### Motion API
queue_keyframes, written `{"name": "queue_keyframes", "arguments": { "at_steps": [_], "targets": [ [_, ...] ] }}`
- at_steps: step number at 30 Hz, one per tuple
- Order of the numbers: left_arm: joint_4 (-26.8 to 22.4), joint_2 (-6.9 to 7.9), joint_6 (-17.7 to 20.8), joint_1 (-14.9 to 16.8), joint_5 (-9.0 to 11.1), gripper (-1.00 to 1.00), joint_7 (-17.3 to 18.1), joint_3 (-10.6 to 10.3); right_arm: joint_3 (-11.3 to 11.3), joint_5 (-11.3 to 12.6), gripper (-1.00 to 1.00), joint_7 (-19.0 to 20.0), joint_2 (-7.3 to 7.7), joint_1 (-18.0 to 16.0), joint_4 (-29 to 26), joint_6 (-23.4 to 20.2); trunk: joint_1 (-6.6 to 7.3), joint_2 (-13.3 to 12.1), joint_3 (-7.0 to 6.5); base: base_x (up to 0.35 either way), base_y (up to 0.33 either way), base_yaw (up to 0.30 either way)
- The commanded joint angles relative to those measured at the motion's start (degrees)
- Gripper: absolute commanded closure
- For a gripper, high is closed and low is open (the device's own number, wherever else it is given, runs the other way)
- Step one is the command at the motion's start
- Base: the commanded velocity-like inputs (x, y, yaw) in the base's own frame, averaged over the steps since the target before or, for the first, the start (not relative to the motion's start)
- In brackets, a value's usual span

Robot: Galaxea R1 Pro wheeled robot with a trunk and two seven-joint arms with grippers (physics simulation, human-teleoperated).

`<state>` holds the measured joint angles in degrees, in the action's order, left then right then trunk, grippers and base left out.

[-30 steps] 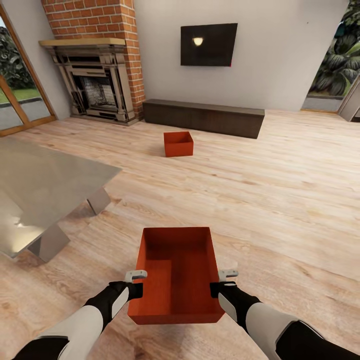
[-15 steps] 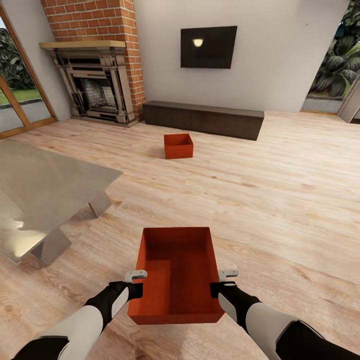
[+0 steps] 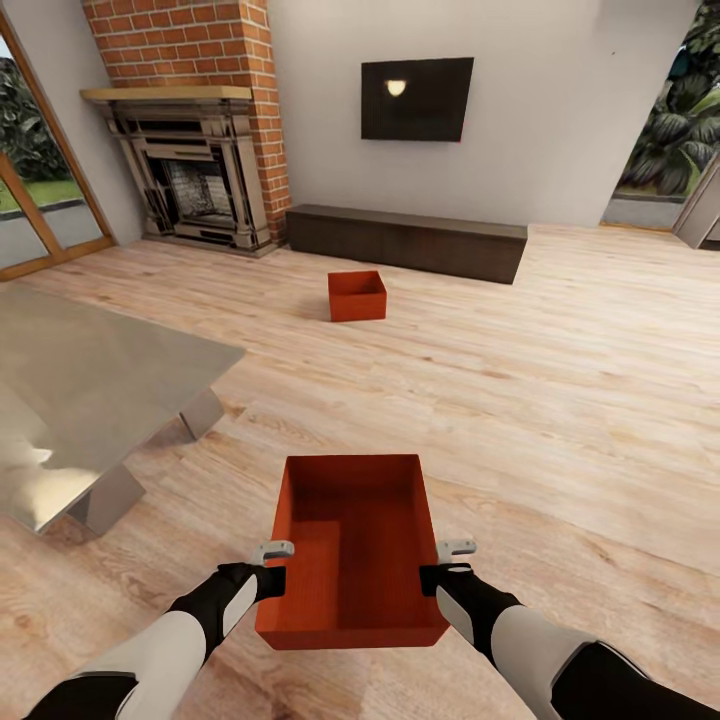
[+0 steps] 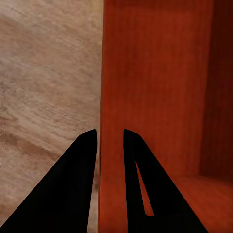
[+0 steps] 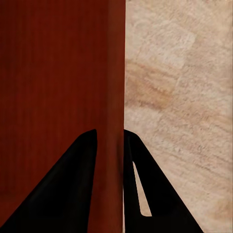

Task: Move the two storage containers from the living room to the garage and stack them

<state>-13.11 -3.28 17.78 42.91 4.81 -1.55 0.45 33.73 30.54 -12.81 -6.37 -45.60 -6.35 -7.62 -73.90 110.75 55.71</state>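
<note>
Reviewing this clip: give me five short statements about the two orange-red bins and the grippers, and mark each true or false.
1. The near orange-red open-top bin is gripped on both side walls by the left gripper and the right gripper. True.
2. The left gripper's fingers straddle the bin's wall. True.
3. The far orange-red bin sits on the glass table. False: it stands on the light wood plank floor, before the low dark cabinet.
4. The near bin holds objects. False: it is empty.
5. The brick fireplace is right of the wall TV. False: it is left.
</note>
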Motion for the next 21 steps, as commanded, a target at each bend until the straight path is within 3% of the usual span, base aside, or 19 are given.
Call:
{"name": "queue_keyframes", "arguments": {
  "at_steps": [1,21],
  "targets": [
    [0.0,0.03,0.4,0.0,-0.6,1.0,-0.6,0.1,0.5,-0.6,1.0,-0.5,0.04,0.0,-0.2,-0.3,0.23,-0.4,-0.14,0.0,0.0,0.0],
    [0.0,0.03,0.4,0.0,-0.6,1.0,-0.6,0.1,0.5,-0.7,1.0,-0.4,-0.04,0.0,-0.2,0.1,4.63,-8.4,-3.73,0.0,0.0,0.0]
  ]
}}
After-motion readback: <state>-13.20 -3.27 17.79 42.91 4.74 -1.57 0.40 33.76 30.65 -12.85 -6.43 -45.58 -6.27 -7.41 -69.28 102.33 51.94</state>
